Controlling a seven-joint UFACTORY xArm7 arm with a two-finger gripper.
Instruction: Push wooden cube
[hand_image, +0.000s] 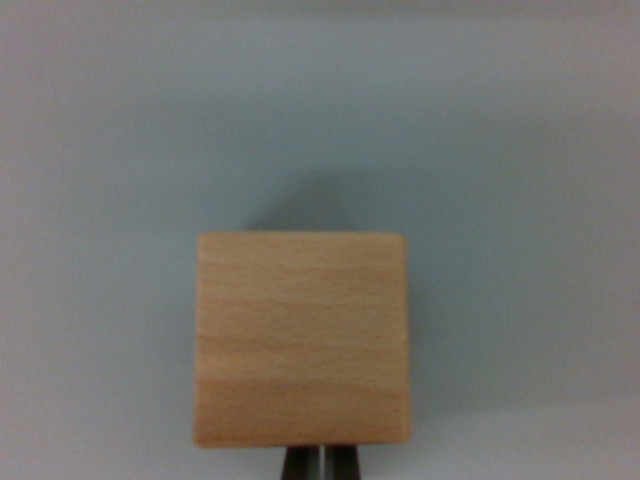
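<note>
A light wooden cube (302, 338) fills the lower middle of the wrist view, resting on a pale grey-blue surface (120, 150). Its top face shows horizontal grain and its outline is slightly blurred. My gripper (321, 464) pokes in at the bottom edge, right against the cube's near side. Two dark fingertips (298, 465) stand side by side with only a thin bright slit between them, so the gripper is shut with nothing held. Whether the tips touch the cube cannot be told. A soft shadow lies just beyond the cube's far edge.
The pale surface spreads evenly on all sides of the cube, with a lighter band along the bottom right (520, 440).
</note>
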